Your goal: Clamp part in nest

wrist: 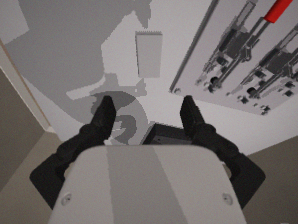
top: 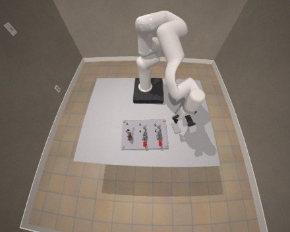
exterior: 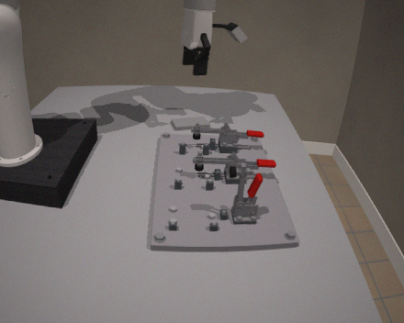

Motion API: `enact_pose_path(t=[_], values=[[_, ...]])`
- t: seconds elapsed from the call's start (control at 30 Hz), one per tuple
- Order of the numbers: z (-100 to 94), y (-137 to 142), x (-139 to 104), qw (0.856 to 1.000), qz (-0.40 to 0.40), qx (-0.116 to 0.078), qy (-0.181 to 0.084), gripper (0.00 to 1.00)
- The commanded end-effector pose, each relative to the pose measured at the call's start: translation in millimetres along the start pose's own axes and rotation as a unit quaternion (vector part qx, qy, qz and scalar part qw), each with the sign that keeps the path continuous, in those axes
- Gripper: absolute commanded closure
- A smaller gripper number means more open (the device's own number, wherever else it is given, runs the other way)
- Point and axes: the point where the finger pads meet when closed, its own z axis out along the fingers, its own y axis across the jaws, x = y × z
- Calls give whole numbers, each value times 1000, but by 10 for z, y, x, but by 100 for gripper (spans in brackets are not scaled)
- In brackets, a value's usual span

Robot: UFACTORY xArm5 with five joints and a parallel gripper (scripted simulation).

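Observation:
A flat light-grey part (top: 176,128) (exterior: 185,123) (wrist: 149,55) lies on the table beside the fixture plate (top: 134,146) (exterior: 263,239). My gripper (top: 182,122) (exterior: 195,68) (wrist: 147,104) is open and empty, high above the table on the part's side of the fixture. In the wrist view the part lies ahead of the fingertips, between their lines. The far clamp's handle (top: 160,143) (exterior: 254,134) and the middle clamp's handle (top: 144,144) (exterior: 266,163) lie low, with their bars roughly level. The near clamp's handle (top: 128,136) (exterior: 254,185) is raised and its bar stands up. No part shows in the nests.
The black robot base (top: 148,97) (exterior: 42,183) stands behind the fixture. Bolt heads sit at the plate's corners. The raised near clamp and the low bars stand above the plate. The arm's shadow falls around the part. The table (top: 99,138) extends around the fixture.

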Motion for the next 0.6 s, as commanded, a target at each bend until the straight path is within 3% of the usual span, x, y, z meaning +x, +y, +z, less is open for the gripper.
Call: enact_pose_path(t=[0.0,0.27,0.33,0.57], values=[[190,0,13,1000,0,0,1,0],[590,7,16,1000,0,0,1,0],[590,7,16,1000,0,0,1,0],[887,12,19,1000,0,0,1,0]])
